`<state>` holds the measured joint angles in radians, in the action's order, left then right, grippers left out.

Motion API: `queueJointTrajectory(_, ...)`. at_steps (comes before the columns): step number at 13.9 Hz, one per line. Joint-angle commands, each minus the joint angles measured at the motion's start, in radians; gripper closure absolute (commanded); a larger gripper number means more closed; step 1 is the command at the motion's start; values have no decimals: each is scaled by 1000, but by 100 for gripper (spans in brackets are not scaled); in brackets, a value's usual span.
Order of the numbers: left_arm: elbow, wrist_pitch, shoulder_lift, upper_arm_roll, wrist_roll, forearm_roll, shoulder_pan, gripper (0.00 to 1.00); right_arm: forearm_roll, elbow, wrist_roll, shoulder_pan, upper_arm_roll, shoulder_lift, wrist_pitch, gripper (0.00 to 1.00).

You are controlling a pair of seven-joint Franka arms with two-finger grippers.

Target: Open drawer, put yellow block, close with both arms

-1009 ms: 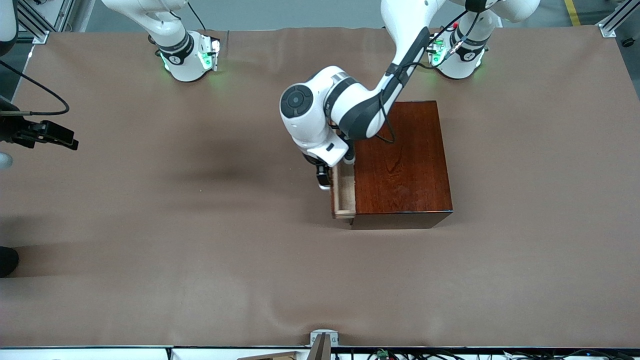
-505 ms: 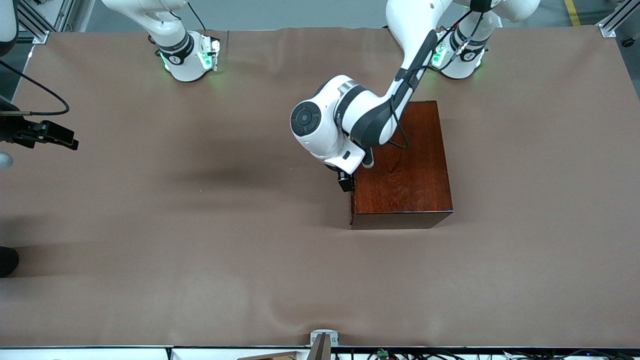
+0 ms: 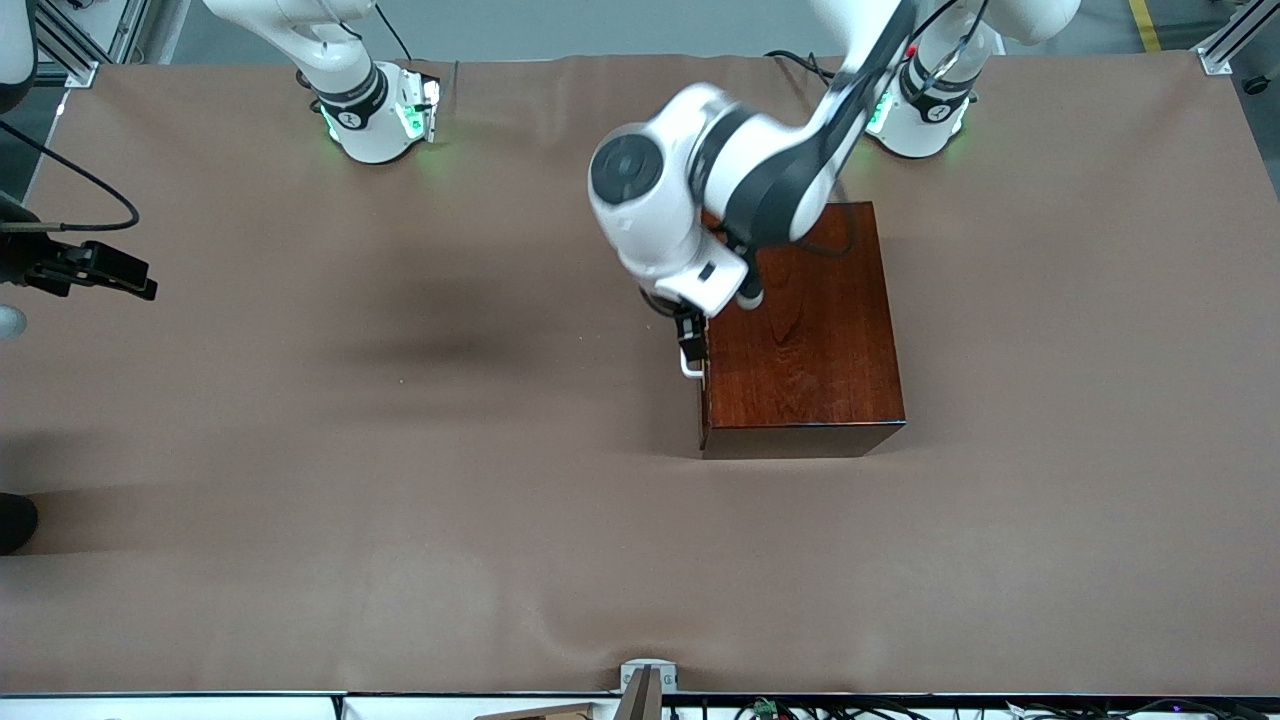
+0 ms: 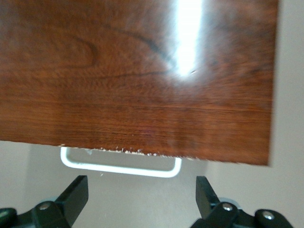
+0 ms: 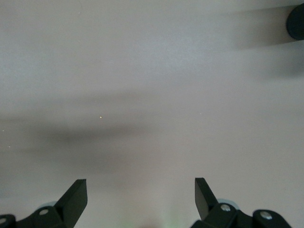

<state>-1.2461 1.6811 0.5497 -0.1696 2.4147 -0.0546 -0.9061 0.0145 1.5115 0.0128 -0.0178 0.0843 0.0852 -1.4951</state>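
Observation:
The drawer is shut flush in the glossy reddish-brown box (image 3: 810,330); only its white bar handle (image 3: 688,369) sticks out on the side toward the right arm's end. My left gripper (image 3: 688,338) is over that handle, open and empty, touching nothing. In the left wrist view the handle (image 4: 121,169) lies under the box top (image 4: 142,71), just clear of the open left gripper (image 4: 141,185). My right gripper (image 5: 141,190) is open and empty over bare table; that arm waits. The yellow block is out of view.
The box stands mid-table toward the left arm's end. Brown table cover (image 3: 400,500) spreads all round it. My right gripper hangs near the table edge at the right arm's end. The arms' bases (image 3: 375,115) stand along the top.
The drawer, a little open a second ago, has slid shut into the box. My left gripper has since lifted off the handle and pulled back toward its base. The right arm has not moved.

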Motion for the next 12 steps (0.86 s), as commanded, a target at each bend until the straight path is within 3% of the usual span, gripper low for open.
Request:
queueJointTrajectory(1, -35, -14, -85, -4, -118, -18, 38, 0, 13, 15, 6, 16, -14, -18, -5, 0)
queueJointTrajectory(6, -53, -14, -142, 4, -394, 12, 257, 0, 15, 15, 6, 16, -14, -16, -5, 0)
queueJointTrajectory(12, -104, -17, -229, 5, -898, 87, 606, 0, 13, 16, 6, 19, -14, -16, -4, 0)
